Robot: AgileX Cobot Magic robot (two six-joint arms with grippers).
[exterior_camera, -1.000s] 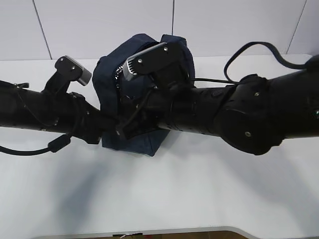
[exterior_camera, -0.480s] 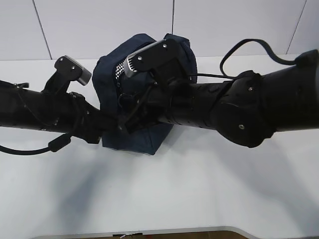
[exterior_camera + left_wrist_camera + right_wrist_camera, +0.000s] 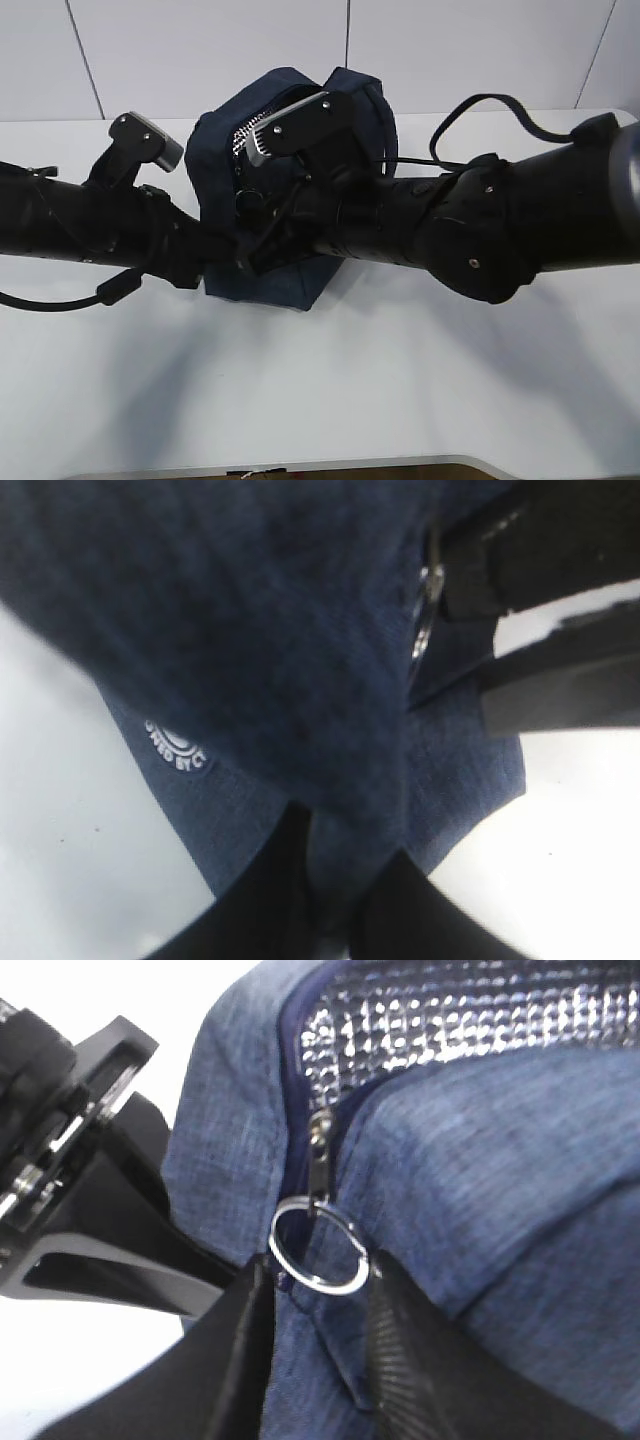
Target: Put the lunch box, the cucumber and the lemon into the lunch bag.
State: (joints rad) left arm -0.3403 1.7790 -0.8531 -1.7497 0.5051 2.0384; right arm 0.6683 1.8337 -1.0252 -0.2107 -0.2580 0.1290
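Lunch bag [image 3: 290, 180]: one, dark navy fabric, standing on the white tabletop [image 3: 400, 380] toward its far edge, close to the back wall; both arms crowd it from either side. Left hand [image 3: 335, 900] comes in low at the bag's left flank; in the left wrist view its two dark fingers [image 3: 265, 890] sit close together with a fold of navy fabric pinched between them, so it reads as clamped on the bag. Right hand [image 3: 315, 1310] sits at the bag's front upper face; in the right wrist view its fingers [image 3: 235, 1350] stand on either side of one metal ring pull [image 3: 318, 1250], the ring at their tips; whether they actually grip the ring cannot be told. One zipper slider [image 3: 320, 1145] hangs above the ring; above it the opening shows silver foil lining [image 3: 450, 1005].

Open room: wide bare tabletop in front of the bag and to the right under the right arm; little space between bag and back wall; the gap between the two arms at the bag is tight.

Against the earlier exterior frames: the right arm's wrist has shifted slightly left, and more foil lining shows at the bag's top; the left arm is unchanged.

Count: one bag, one ring pull, two arms; lunch box, cucumber and lemon not visible in any view.
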